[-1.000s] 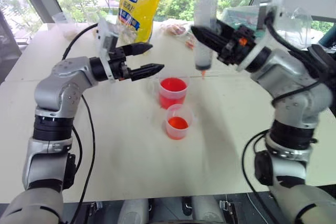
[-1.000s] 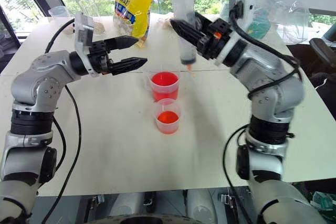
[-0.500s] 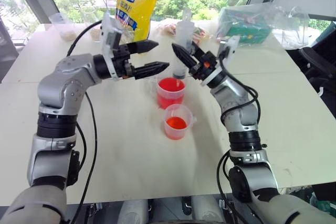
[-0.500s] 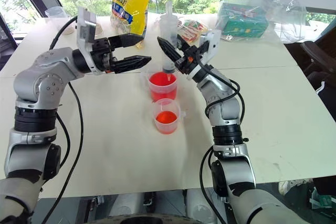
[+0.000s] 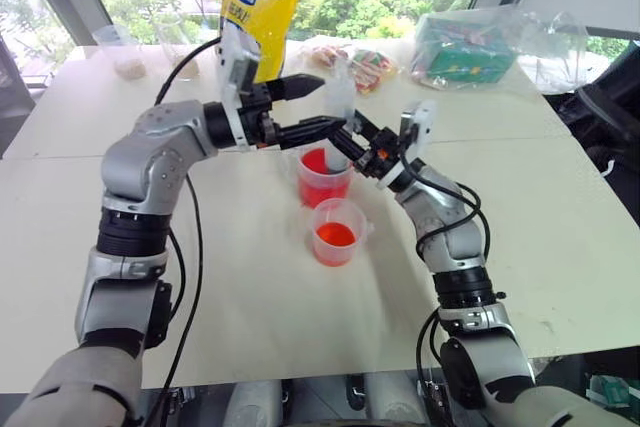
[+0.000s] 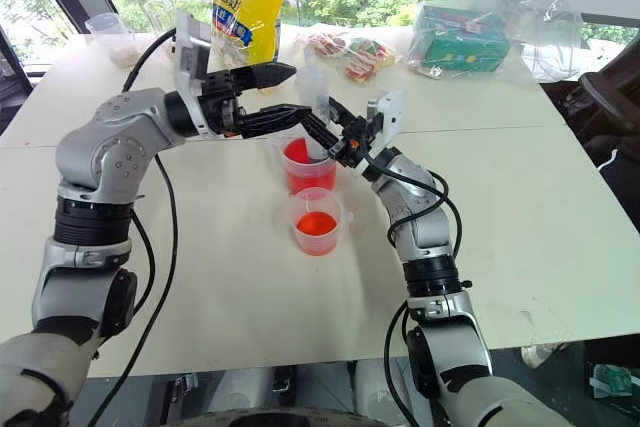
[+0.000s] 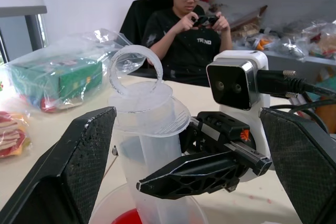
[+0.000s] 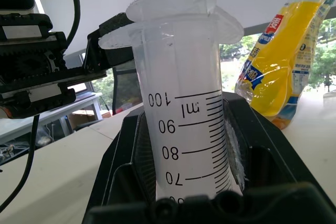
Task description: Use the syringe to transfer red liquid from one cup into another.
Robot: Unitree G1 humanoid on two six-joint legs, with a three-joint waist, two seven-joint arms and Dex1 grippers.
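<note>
White worktop (image 5: 250,287), head view: the right gripper (image 5: 345,137), clamped on the large clear plastic syringe (image 5: 338,107), has lowered its tip into the taller red-tinted translucent cup (image 5: 324,179). Left wrist view: the wide-open left gripper (image 7: 189,171) flanks the plunger's white top (image 7: 144,111), so drawing comes next.

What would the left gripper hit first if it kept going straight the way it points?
Probably the syringe: it stands upright just ahead of the open left gripper, held in the shut right gripper over the taller cup. Depth is uncertain.

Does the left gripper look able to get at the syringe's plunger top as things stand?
Probably yes: the left gripper is open, its fingers flanking the syringe, whose plunger ring stands clear above the right gripper.
</note>
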